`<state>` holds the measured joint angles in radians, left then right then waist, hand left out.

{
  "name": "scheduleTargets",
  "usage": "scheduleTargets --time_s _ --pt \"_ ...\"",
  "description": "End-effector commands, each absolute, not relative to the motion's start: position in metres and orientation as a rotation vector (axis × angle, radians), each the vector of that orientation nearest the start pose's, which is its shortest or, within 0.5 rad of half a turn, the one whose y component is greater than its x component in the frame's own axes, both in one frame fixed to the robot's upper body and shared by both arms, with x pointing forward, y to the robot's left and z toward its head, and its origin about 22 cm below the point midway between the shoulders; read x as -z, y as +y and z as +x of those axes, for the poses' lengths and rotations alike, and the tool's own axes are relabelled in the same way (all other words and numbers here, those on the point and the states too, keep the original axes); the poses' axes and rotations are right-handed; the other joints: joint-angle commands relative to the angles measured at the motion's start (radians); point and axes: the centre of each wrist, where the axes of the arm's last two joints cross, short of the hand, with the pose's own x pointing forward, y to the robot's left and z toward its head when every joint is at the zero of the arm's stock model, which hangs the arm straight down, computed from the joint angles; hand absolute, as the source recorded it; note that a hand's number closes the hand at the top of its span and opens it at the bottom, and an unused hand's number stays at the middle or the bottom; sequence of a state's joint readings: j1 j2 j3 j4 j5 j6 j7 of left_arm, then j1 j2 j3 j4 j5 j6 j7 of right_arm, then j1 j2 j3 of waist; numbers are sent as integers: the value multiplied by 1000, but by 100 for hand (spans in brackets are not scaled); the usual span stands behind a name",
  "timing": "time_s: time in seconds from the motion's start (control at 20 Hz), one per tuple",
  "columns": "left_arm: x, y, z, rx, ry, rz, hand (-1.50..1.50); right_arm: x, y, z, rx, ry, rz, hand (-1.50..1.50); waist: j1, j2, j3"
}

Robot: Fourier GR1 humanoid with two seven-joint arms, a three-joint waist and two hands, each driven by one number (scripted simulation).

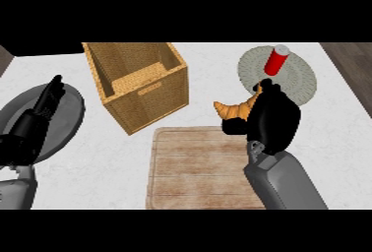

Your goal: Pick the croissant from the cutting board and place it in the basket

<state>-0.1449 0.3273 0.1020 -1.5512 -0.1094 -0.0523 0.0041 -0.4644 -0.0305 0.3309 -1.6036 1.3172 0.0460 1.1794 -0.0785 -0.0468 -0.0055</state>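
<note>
Two hands show above the white counter [94, 162]. At the far left, the left hand [45, 106] is held up over a grey plate [69, 123], its fingers straight and together, grasping nothing. Right of it stands the wicker basket [149, 96], an open-topped box with a slot handle in its near wall, seen tilted in this steep view. Nearer the lower edge lies the wooden cutting board [193, 167], its top bare wood. Above the board's far right corner is the right hand [270, 120], its fingers curled round the croissant [234, 109]; one golden tip sticks out to the left, toward the basket but apart from it, while the rest is hidden behind the hand. The croissant seems lifted off the board, though the hand covers the part that would settle this. Beyond the right hand sits a round woven mat [294, 74], with a red cylinder [275, 61] with a white cap standing upright on it.
</note>
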Motion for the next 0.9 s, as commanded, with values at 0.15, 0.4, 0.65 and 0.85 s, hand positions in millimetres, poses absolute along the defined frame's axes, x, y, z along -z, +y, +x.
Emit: scheduleTargets --time_s 0.15,0.4,0.65,0.85 --pt "-70 304 275 352 -1701 315 0 -202 -66 242 3 -1290 -1412 150 66 17 3" --pt "-81 287 290 395 -1738 276 0 -256 -39 247 -22 -1389 -1475 150 105 35 2" --pt "-74 274 291 425 -1745 250 0 -297 -29 272 -30 -1391 -1400 150 143 44 1" --pt "-73 269 296 445 -1742 220 0 -317 -22 297 -75 -1327 -1362 150 157 50 0"
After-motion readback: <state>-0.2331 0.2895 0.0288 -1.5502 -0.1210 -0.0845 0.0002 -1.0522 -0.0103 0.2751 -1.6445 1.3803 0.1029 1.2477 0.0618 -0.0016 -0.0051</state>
